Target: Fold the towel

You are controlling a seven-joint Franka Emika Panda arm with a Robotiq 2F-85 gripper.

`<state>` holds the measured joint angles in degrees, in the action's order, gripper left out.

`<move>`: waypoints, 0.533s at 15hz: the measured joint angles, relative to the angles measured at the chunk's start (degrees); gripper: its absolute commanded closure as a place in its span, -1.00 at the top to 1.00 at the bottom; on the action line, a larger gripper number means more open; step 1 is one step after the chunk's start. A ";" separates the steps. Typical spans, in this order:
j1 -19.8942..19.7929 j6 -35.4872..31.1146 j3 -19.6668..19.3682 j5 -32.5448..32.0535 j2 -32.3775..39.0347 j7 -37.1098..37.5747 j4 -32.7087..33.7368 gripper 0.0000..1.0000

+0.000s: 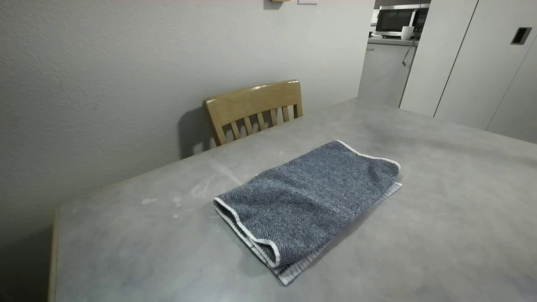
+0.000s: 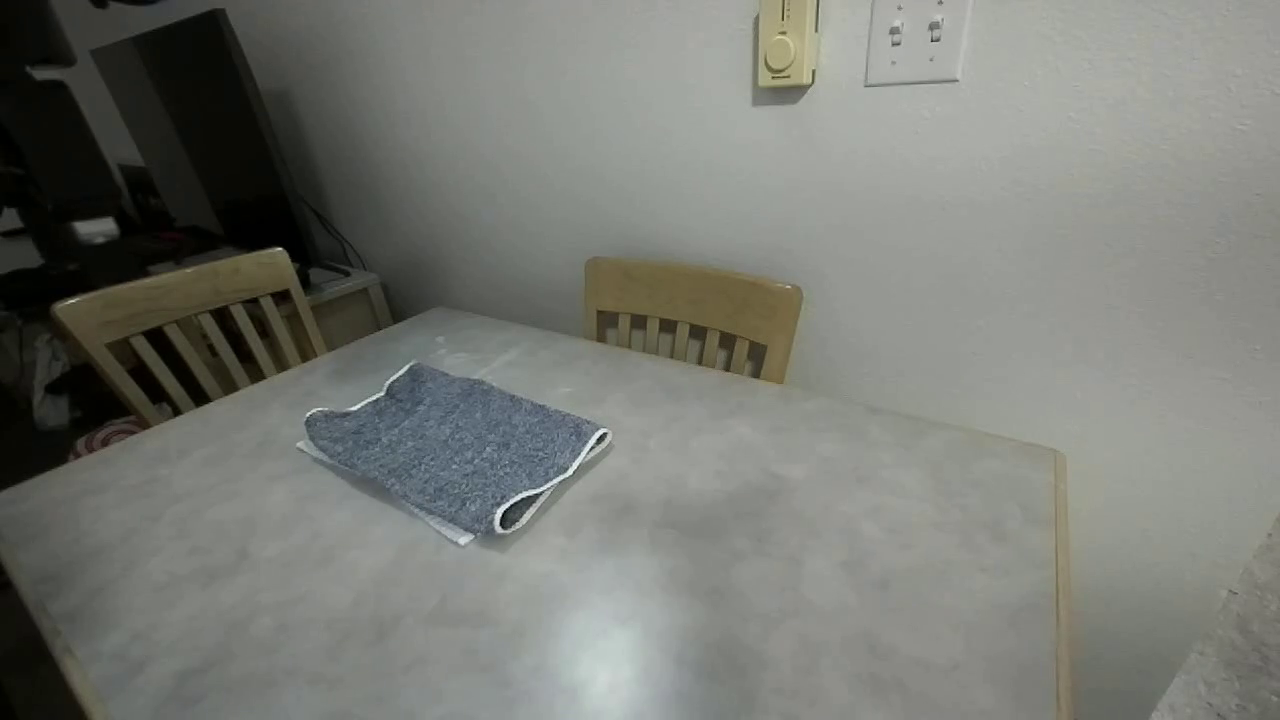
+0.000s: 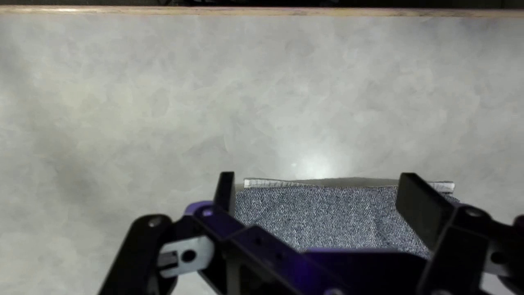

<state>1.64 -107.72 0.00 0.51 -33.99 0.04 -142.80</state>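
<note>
The towel (image 1: 314,195) is a blue-grey cloth with white edging, lying folded over on itself on the grey table. It also shows in an exterior view (image 2: 455,445). A pale strip of the lower layer sticks out along one long side. The folded ends gape a little, and the top layer is slightly wrinkled. In the wrist view, my gripper (image 3: 318,177) is open and empty, its two fingers wide apart above the towel (image 3: 323,217). The pale-edged side lies near the fingertips. The gripper's body hides the rest of the towel there. The gripper is out of view in exterior view 1.
The grey table (image 1: 440,230) has a wooden edge (image 3: 262,11), seen at the top of the wrist view. A wooden chair (image 1: 256,96) stands against the wall side. Another chair (image 2: 190,290) stands at a table side near a dark screen (image 2: 200,130).
</note>
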 measured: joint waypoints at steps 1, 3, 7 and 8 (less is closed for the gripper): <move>0.28 -0.86 0.00 0.86 0.94 -0.04 0.01 1.00; 1.17 -3.15 0.02 2.81 3.51 -0.34 0.03 1.00; 3.41 -7.86 0.25 5.67 10.32 -2.17 0.62 1.00; 3.79 -8.69 0.38 5.78 12.01 -2.54 0.98 1.00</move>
<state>5.44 -116.41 0.37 6.29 -21.98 -2.50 -141.82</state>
